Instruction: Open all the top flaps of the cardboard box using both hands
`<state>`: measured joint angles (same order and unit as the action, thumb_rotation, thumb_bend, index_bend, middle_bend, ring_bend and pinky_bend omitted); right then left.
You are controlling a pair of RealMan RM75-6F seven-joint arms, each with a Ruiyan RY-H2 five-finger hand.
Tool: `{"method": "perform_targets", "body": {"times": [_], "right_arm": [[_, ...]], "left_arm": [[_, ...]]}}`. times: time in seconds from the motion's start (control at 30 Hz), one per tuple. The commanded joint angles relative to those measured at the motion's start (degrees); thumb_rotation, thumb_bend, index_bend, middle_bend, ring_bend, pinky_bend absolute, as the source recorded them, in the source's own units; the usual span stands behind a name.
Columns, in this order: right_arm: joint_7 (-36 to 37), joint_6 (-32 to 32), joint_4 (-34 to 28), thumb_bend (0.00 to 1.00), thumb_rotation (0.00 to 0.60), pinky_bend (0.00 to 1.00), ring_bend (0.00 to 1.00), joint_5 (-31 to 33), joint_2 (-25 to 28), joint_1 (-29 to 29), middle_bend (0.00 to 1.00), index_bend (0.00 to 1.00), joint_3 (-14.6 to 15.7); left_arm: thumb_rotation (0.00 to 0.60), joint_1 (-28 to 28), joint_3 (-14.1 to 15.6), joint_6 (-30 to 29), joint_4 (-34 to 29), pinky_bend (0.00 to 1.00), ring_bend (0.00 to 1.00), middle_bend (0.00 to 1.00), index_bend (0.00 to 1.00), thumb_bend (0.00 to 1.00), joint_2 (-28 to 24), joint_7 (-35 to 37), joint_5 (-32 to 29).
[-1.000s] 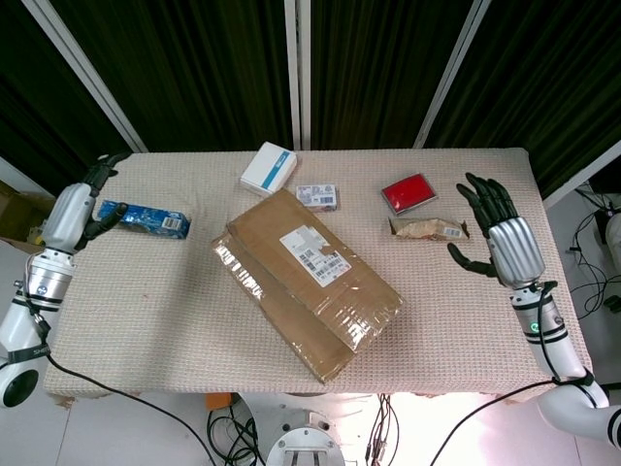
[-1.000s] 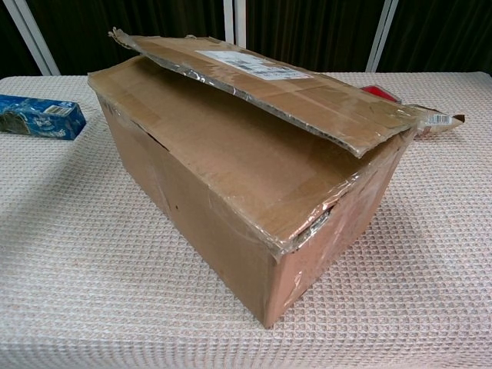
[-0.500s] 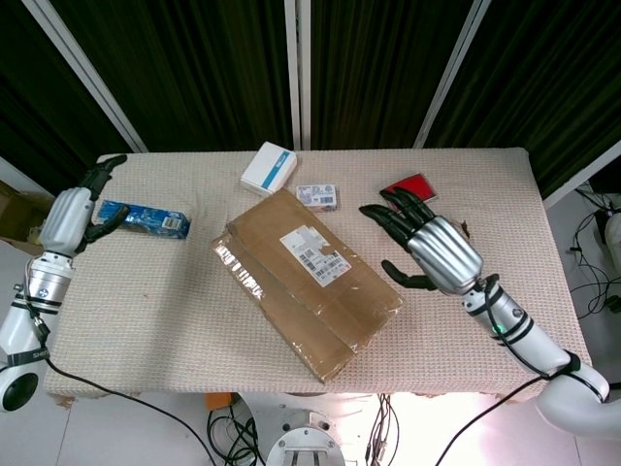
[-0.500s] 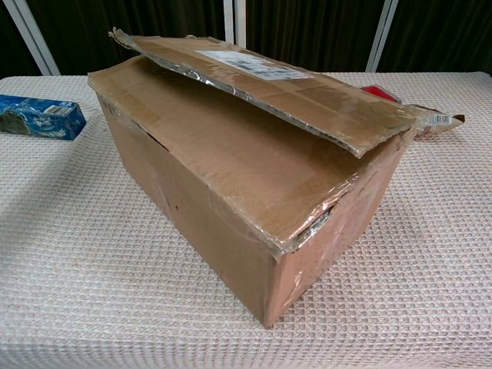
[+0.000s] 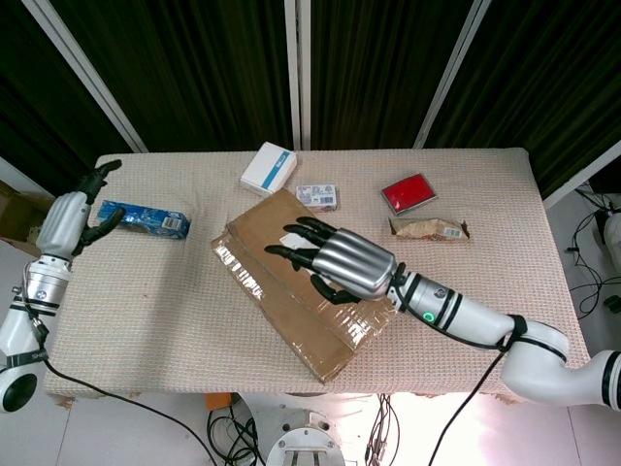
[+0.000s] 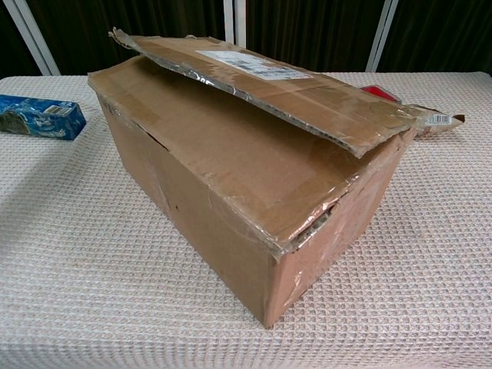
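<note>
We see the right hand [image 5: 344, 264] has swung from the right side of the surface [image 5: 466, 291] to a spot over the cardboard box [image 5: 262, 267], where half a second ago it was still beside the box near the red case [image 5: 407, 193]. Its fingers [image 5: 291, 252] are spread and hold nothing; from above we cannot tell whether they touch the top flap. The left hand [image 5: 68, 219] has stayed at the far left edge, fingers apart, just beside the blue packet [image 5: 146, 219], which has not moved.

The box sits in the middle of the surface, turned at an angle. The chest view shows what the head view does not: the labelled flap [image 6: 261, 84] is lifted slightly above the other flap [image 6: 231, 161], with a gap between them, and the near corner's tape is torn. That view shows neither hand, though the head view places the right hand over the box.

Only the head view shows the white box [image 5: 268, 168] at the far edge and the small packet [image 5: 317, 196] behind the box.
</note>
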<state>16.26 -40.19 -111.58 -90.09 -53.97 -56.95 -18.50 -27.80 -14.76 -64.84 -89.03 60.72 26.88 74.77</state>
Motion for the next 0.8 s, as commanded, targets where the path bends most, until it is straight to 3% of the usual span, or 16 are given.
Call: {"method": "perform_targets", "body": {"times": [0.03, 0.47, 0.8], "right_arm": [[-1.9, 2.1, -0.1, 0.74, 0.600, 0.00, 0.00, 1.2, -2.6, -1.6, 0.40, 0.01, 1.2], [-13.1, 7.5, 1.9, 0.75, 0.600, 0.00, 0.00, 5.5, -8.6, -5.9, 0.38, 0.00, 4.9], [-23.1, 4.4, 0.1, 0.76, 0.600, 0.00, 0.00, 9.7, -7.2, -5.6, 0.45, 0.00, 5.0]], "left_arm": [[0.000, -0.1, 0.1, 0.3, 0.5, 0.20, 0.08, 0.10, 0.07, 0.13, 0.2, 0.4, 0.0], [0.000, -0.1, 0.4, 0.5, 1.6, 0.20, 0.08, 0.10, 0.07, 0.13, 0.4, 1.5, 0.6], [0.000, 0.4, 0.7, 0.4, 1.9, 0.20, 0.08, 0.10, 0.07, 0.13, -0.1, 2.4, 1.0]]}}
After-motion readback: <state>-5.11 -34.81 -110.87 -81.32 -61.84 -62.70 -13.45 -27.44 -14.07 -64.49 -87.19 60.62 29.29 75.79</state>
